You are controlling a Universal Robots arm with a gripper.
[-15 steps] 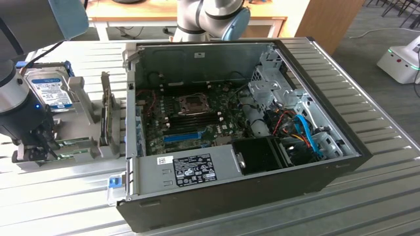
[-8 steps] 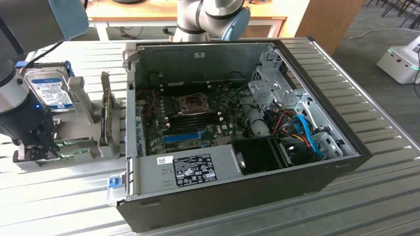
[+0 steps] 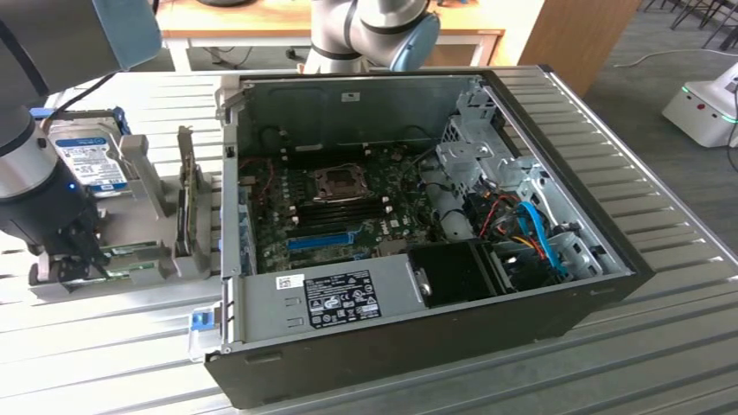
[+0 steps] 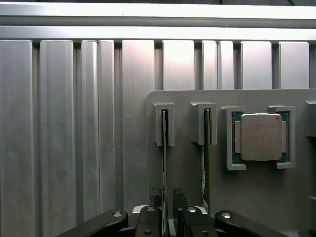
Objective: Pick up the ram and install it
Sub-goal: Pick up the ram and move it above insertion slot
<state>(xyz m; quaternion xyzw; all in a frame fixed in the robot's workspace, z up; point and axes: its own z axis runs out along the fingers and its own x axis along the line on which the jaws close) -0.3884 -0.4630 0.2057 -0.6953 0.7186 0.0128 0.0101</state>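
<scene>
Grey holder (image 4: 256, 197), ram (image 4: 164, 148) upright in its slot; jaws still open around it; processor (image 4: 260, 137) pocketed alongside.

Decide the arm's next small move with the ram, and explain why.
Probably a short straight lift, once the grip is firm. The gripper sits astride the ram, which stands on edge in a slot of the grey holder, outside the open computer case; pulling sideways would likely jam it.
</scene>
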